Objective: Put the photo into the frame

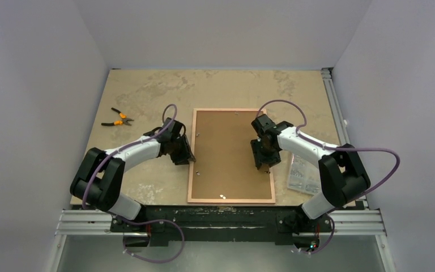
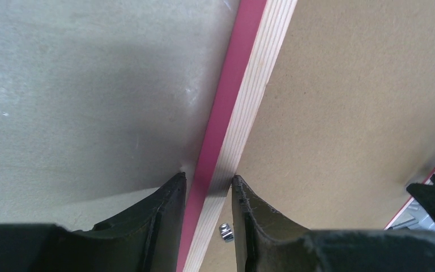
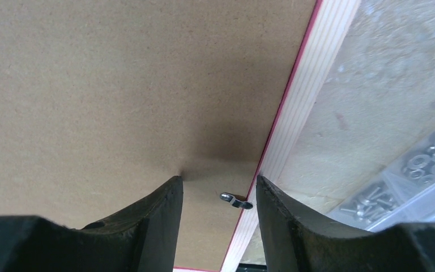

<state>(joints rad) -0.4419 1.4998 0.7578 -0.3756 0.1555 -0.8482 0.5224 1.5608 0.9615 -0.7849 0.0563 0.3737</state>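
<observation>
The frame [image 1: 191, 170] lies back side up on the table, with pink sides and a tan wood back [image 2: 243, 124]. The brown backing board [image 1: 226, 153] fills it. The photo is out of view. My left gripper [image 1: 184, 154] stands on the frame's left rail. Its open fingers straddle that rail [image 2: 208, 178], with a small metal tab [image 2: 225, 232] beside the inner finger. My right gripper [image 1: 262, 161] is open over the backing board near the right rail [image 3: 220, 180]. A metal tab [image 3: 236, 200] lies between its fingers.
Orange-handled pliers [image 1: 117, 119] lie on the table at the far left. A clear plastic box of screws and washers [image 1: 301, 170] sits just right of the frame, under the right arm; it also shows in the right wrist view [image 3: 425, 181].
</observation>
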